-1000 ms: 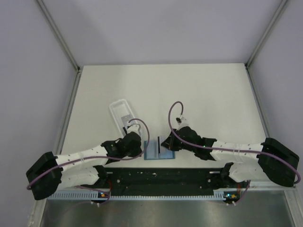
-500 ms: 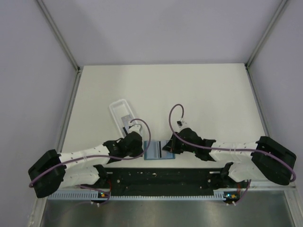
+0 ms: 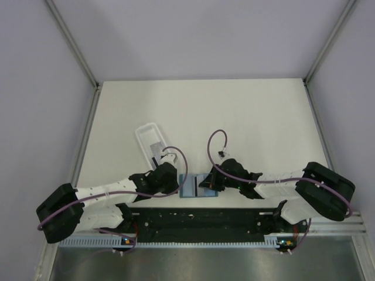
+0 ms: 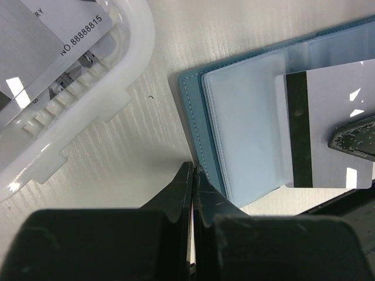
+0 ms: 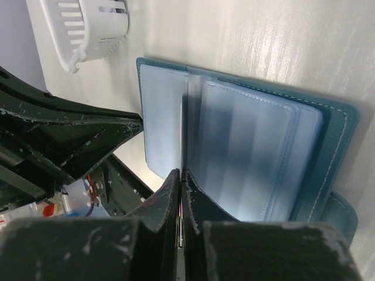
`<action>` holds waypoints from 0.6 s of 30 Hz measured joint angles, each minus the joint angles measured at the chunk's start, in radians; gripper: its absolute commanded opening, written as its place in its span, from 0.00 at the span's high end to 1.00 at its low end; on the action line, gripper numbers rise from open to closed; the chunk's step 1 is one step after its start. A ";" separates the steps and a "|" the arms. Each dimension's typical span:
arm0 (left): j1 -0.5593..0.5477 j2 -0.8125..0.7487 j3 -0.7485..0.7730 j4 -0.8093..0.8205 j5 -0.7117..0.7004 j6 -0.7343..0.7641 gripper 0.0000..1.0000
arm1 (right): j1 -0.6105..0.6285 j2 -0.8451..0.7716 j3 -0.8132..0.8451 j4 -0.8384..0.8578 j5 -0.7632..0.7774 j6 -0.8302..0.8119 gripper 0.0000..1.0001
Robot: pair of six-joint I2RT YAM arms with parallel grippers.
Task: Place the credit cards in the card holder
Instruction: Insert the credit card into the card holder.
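Foresaw the credit card (image 4: pixel 328 129) catching on a sleeve lip or slipping between the wrong leaves, given its edge-on entry into the stacked clear sleeves (image 5: pixel 246 152). Feared also a skid of the open card holder (image 4: pixel 190 111) under that push. Found the right gripper (image 5: pixel 180 178) clamped on the card, holder directly ahead of its tips. Found the left gripper (image 4: pixel 192 175) closed on the holder's edge; noted the white tray (image 4: pixel 117 76) with further cards (image 4: pixel 53 35) ahead-left of it
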 measured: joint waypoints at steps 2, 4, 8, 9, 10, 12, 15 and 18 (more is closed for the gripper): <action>0.000 0.003 0.000 0.005 0.003 0.000 1.00 | 0.000 0.015 0.000 0.021 -0.008 0.009 1.00; 0.000 0.007 0.000 0.012 0.006 0.000 1.00 | 0.000 0.026 0.000 0.037 -0.015 0.015 1.00; 0.000 0.010 0.000 0.016 0.008 0.000 1.00 | 0.000 0.052 0.000 0.069 -0.028 0.025 1.00; 0.000 0.012 0.000 0.019 0.008 0.000 1.00 | 0.000 0.056 0.000 0.073 -0.029 0.027 1.00; 0.000 0.013 0.000 0.022 0.008 0.000 1.00 | 0.000 0.058 0.000 0.077 -0.031 0.030 1.00; 0.000 0.013 0.000 0.023 0.008 0.000 1.00 | -0.002 0.059 0.000 0.082 -0.032 0.031 1.00; 0.000 0.017 0.000 0.028 0.008 0.000 1.00 | -0.006 0.059 -0.002 0.086 -0.032 0.032 1.00; 0.000 0.021 0.000 0.035 0.011 0.000 1.00 | -0.007 0.060 -0.011 0.097 -0.032 0.034 1.00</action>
